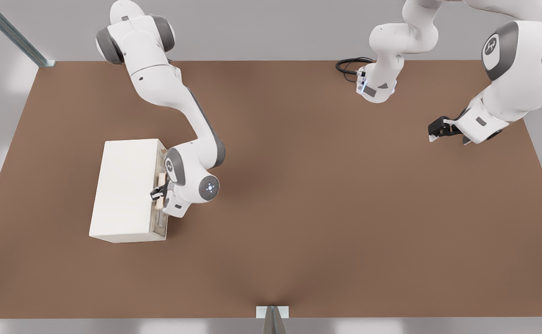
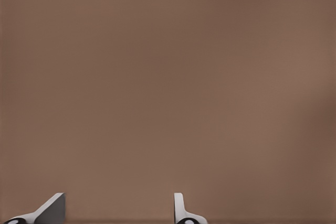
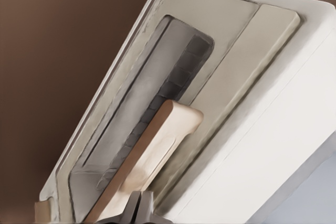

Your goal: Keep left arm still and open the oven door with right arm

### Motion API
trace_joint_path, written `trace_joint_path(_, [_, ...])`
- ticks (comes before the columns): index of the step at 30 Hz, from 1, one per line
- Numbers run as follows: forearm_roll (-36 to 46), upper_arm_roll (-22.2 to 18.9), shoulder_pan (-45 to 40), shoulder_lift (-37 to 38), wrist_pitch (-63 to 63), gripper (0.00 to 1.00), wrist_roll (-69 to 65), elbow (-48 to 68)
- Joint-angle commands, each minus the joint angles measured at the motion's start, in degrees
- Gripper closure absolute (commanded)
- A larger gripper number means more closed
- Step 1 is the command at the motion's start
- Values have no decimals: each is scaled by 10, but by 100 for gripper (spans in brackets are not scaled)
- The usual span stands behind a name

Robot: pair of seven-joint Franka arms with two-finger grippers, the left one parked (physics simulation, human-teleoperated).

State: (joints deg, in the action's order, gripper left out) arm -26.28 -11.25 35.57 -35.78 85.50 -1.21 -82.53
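The cream-white oven stands on the brown table toward the front view's left. Its door faces the front view's right and lies flush against the oven body. In the right wrist view the oven door shows a dark window and a pale tan bar handle. My gripper sits at the middle of the handle, with tan bar showing on both sides of the dark fingers. The fingertips are closed together on the bar's lower part.
Bare brown table stretches from the oven toward the front view's right. The parked arm's gripper hovers at the far right, and a black cable loops near the back edge. A metal post stands at the front edge.
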Motion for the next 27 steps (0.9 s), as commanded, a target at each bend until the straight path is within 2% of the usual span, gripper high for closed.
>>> trace_joint_path(1, [7, 0, 10, 2, -9, 79, 3, 10])
trace_joint_path(4, [47, 0, 22, 0, -56, 79, -13, 92])
trace_joint_path(5, [112, -4, -5, 4, -62, 57, -14, 129])
trace_joint_path(6, [181, -4, -52, 12, -62, 0, -20, 142])
trace_joint_path(7, [271, -4, -122, 28, -74, 0, -52, 149])
trace_joint_path(8, [312, -5, -175, 52, -101, 0, -55, 149])
trace_joint_path(10, [316, -5, -231, 112, -126, 0, -78, 119])
trace_joint_path(15, [296, -6, -252, 288, -90, 0, -78, -30])
trace_joint_path(27, [294, -4, -249, 297, -92, 0, -74, -38])
